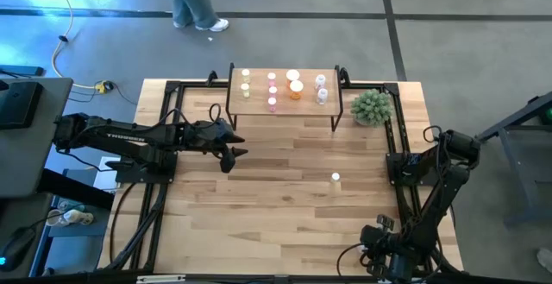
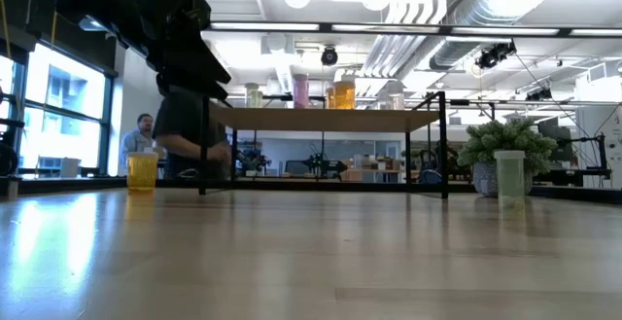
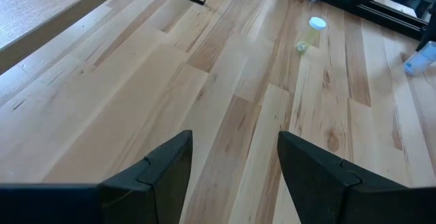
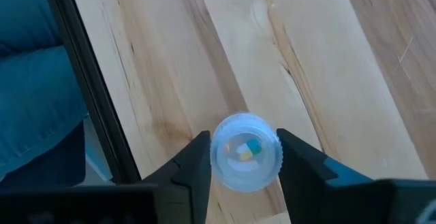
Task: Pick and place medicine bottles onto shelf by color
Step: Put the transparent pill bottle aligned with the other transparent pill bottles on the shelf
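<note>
My left gripper (image 1: 231,156) hangs over the middle-left of the table (image 1: 285,215), a little in front of the shelf (image 1: 283,103), and its two dark fingers (image 3: 167,176) are spread wide with nothing but bare wood between them. Past those fingers, well apart from them, a lone pale bottle (image 3: 310,33) with a white cap stands upright on the planks; from above it shows as a small white cap (image 1: 335,178) on the right half of the table, and at table height it is the pale cylinder (image 2: 509,176) just in front of the small green plant (image 1: 372,106). My right gripper (image 4: 244,157) is folded back at the near right corner of the table, close to the black frame rail, and it pinches a clear round capped bottle (image 4: 245,149) between its fingers, with small coloured pills visible through the top. On the shelf the rest of the bottles stand in short rows: yellowish ones (image 1: 246,83) at the left end, pink ones (image 1: 272,90) next, orange ones (image 1: 295,85) after them, and pale ones (image 1: 321,88) at the right end. Beyond the table, a person's legs (image 1: 194,3) stand on the floor.
</note>
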{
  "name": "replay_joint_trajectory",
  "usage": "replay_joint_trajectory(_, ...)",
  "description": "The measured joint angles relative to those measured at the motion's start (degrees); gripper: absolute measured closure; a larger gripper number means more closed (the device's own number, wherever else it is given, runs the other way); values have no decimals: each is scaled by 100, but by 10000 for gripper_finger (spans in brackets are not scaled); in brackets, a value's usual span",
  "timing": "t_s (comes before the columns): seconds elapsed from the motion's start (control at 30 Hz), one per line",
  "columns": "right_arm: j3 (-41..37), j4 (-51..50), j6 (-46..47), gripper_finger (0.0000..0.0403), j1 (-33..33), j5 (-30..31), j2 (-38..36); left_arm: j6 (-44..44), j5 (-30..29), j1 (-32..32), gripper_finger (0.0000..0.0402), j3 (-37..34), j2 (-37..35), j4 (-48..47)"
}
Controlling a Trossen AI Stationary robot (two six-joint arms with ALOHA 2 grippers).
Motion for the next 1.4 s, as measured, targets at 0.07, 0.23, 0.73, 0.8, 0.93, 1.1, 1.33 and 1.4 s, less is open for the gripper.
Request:
replay_joint_trajectory(0.07,0,8,2,283,0,91,0,0,0,-1,195,0,-1,0)
replay_joint_trajectory(0.23,0,179,-3,275,-143,297,0,0,1,-1,195,0,0,0)
replay_joint_trajectory(0.73,-2,459,-1328,278,-1726,910,-249,149,3,0,195,0,0,0)
replay_joint_trajectory(0.8,-2,480,-1649,278,-2027,966,-404,149,1,-1,195,0,0,0)
replay_joint_trajectory(0.93,-2,472,-2419,278,-2677,1026,-817,151,3,-1,195,0,0,-2)
replay_joint_trajectory(1.1,-2,472,-3389,278,-3627,1025,-1415,157,3,-1,195,0,0,-2)
replay_joint_trajectory(1.33,-2,481,-4618,278,-4996,731,-2266,409,3,-1,195,0,0,-2)
replay_joint_trajectory(1.4,61,412,-4982,278,-5390,575,-2428,409,3,-1,195,0,0,-2)
